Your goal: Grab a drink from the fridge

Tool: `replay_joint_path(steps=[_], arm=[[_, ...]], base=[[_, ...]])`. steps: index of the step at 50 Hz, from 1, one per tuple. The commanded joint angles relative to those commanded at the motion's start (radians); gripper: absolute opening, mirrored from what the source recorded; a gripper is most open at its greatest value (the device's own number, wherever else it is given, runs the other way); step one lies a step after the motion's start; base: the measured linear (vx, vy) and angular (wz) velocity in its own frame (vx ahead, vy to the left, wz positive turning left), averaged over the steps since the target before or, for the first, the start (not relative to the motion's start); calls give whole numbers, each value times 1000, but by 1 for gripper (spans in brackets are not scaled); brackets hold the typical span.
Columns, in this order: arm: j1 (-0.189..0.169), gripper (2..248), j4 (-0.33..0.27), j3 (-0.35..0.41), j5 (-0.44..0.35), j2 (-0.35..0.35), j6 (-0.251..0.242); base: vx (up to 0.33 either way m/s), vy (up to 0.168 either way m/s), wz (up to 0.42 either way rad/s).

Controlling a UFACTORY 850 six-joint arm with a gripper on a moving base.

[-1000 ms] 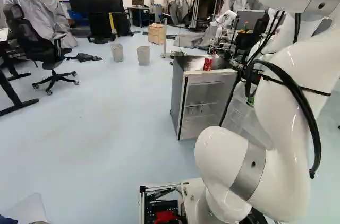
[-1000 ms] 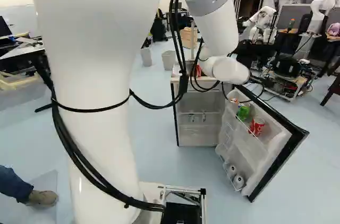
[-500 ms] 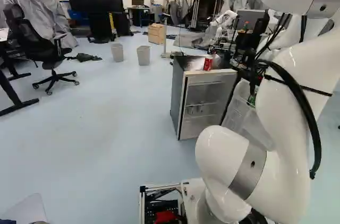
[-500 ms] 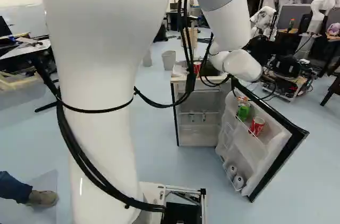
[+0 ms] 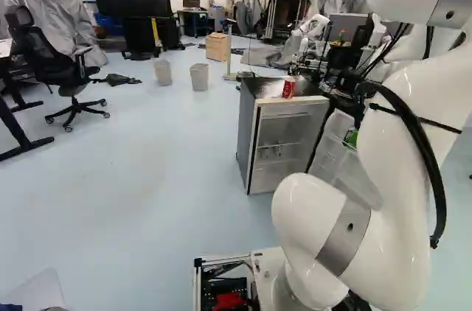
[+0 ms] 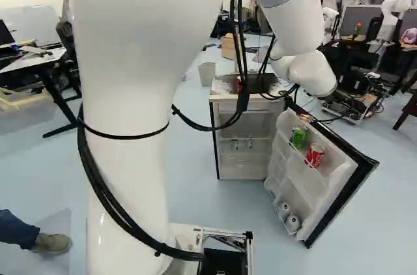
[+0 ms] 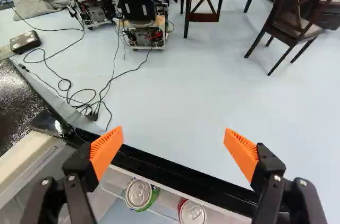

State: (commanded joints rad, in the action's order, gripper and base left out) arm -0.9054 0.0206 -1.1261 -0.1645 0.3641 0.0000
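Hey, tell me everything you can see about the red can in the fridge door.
The red can is a metal-looking drink can with white markings and a silvery lid, which looks unopened. It stands upright, lid uppermost, in the upper rack of the open fridge door. The green can is beside it, with a gap between the two. The gripper, fingers apart, does not touch it.

One can (image 6: 298,137) is green, another can (image 6: 315,154) red-and-white, the floor (image 5: 147,178) pale blue.
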Motion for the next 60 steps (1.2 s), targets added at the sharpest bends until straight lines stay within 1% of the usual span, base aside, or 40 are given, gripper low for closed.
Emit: replay_joint_path(steps=[16, 45, 51, 60], arm=[[-26, 247, 42, -70, 110, 30, 0], [-72, 247, 107, -205, 308, 138, 0], [-81, 247, 113, -236, 332, 172, 0], [-94, 247, 114, -285, 341, 224, 0]], base=[[0, 0, 0], [0, 0, 0], [0, 0, 0], [0, 0, 0]])
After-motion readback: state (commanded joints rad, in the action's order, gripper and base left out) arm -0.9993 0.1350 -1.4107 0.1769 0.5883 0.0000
